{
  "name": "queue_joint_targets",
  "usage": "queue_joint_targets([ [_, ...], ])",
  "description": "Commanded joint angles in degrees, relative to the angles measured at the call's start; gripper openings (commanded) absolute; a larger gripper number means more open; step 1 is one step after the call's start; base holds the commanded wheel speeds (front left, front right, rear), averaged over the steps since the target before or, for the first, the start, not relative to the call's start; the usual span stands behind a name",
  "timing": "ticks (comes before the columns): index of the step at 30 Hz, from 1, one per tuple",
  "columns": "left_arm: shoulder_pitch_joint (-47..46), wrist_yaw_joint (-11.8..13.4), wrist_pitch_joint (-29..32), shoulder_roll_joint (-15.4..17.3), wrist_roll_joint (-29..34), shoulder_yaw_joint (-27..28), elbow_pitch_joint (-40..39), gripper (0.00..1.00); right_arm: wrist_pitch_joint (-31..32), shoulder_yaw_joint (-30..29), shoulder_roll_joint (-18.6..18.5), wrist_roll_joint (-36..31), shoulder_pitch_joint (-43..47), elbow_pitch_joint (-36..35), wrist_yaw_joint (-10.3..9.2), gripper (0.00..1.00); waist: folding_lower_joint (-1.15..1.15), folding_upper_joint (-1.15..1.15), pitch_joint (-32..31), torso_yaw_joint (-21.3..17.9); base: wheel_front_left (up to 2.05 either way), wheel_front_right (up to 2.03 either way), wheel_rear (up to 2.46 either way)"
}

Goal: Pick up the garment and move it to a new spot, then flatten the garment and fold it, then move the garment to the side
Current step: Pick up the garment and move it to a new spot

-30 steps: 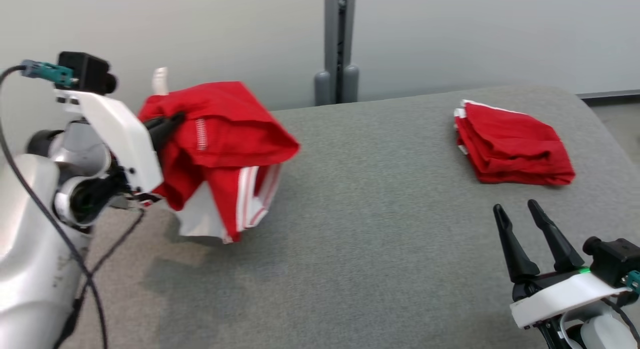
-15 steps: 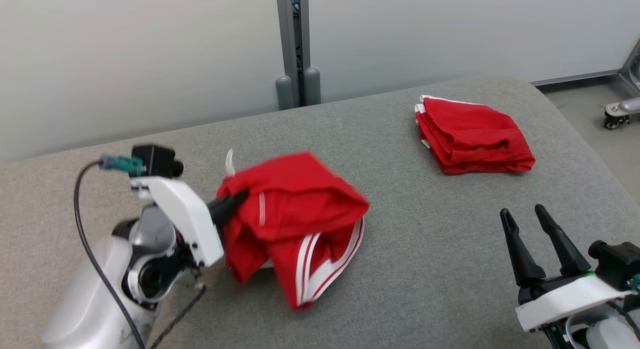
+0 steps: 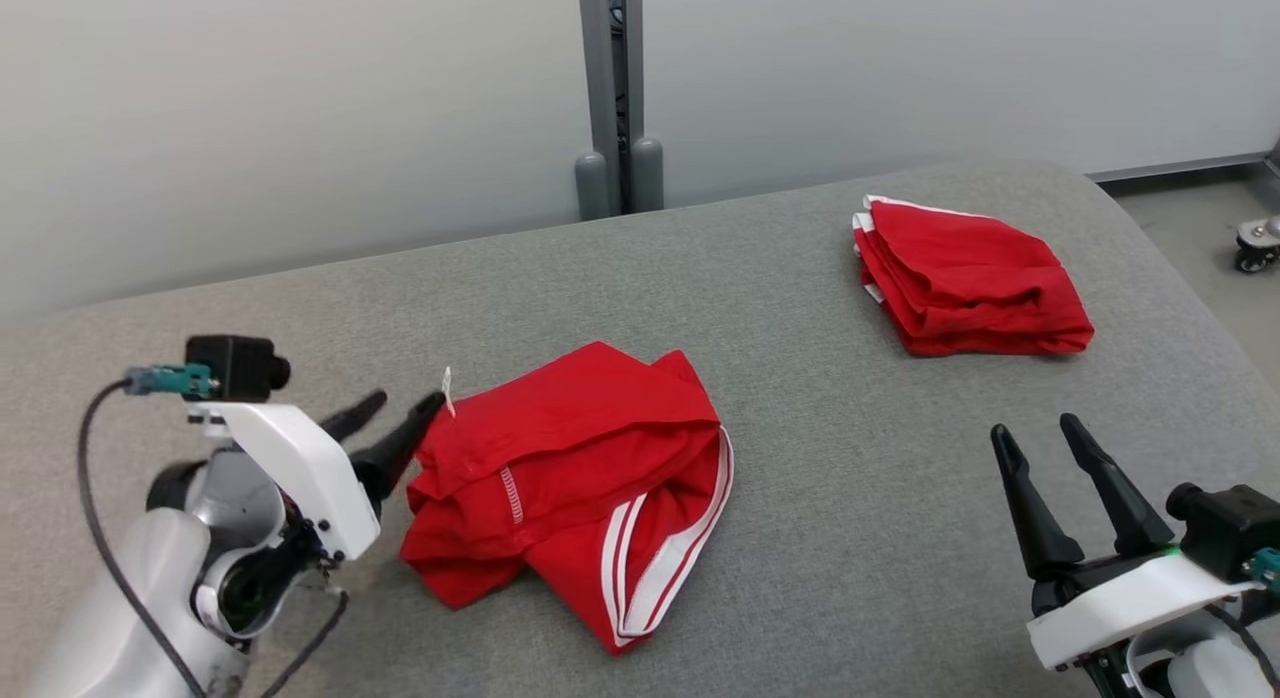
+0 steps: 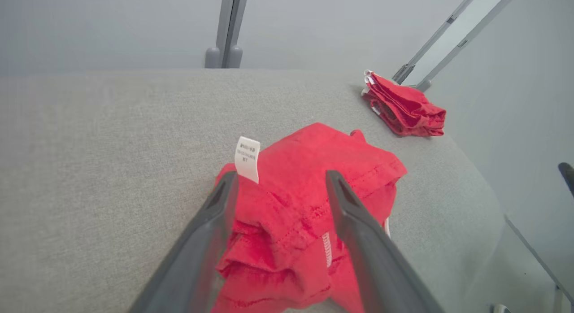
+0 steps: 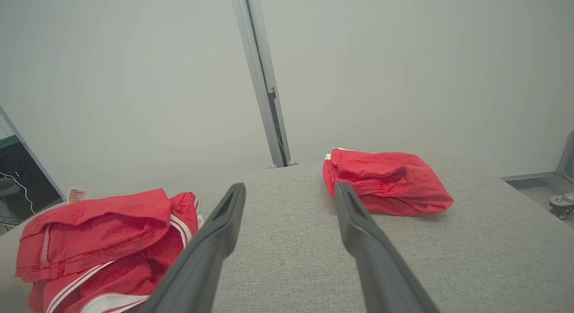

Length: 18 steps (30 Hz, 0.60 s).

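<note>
Item: one crumpled red garment (image 3: pixel 570 458), lying mid-worktop (image 3: pixel 800 398) directly ahead of your left claw (image 3: pixel 409 398), whose spread fingers flank its nearest edge and pinch nothing. The heap runs rightward from there, striped hem toward you. Also listed: your right claw (image 3: pixel 1035 428), spread, empty, well apart. Count: two claws, two red pieces; the second garment (image 3: pixel 970 278) sits folded, far right.

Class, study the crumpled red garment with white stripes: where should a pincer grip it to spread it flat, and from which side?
Probably the white-striped hem, approached from the robot's right: it lies exposed as a free edge of the crumpled garment, while the rest is bunched in folds.
</note>
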Motion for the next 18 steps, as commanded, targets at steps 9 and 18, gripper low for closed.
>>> queue_joint_targets([
  [9,4.6,3.9,-9.4,5.1,4.4,4.5,-12.2,1.0,-0.2,-0.1,-0.4,-1.6,-0.1,-1.2,0.02,1.0,0.0,0.0,-1.7,3.1,0.0,0.0,0.0],
  [18,15.0,9.9,-23.5,5.5,11.2,7.7,-18.2,1.0,-0.2,-2.6,0.5,-3.6,1.6,-1.9,0.01,1.0,0.0,0.0,-2.3,5.3,0.0,0.0,0.0],
])
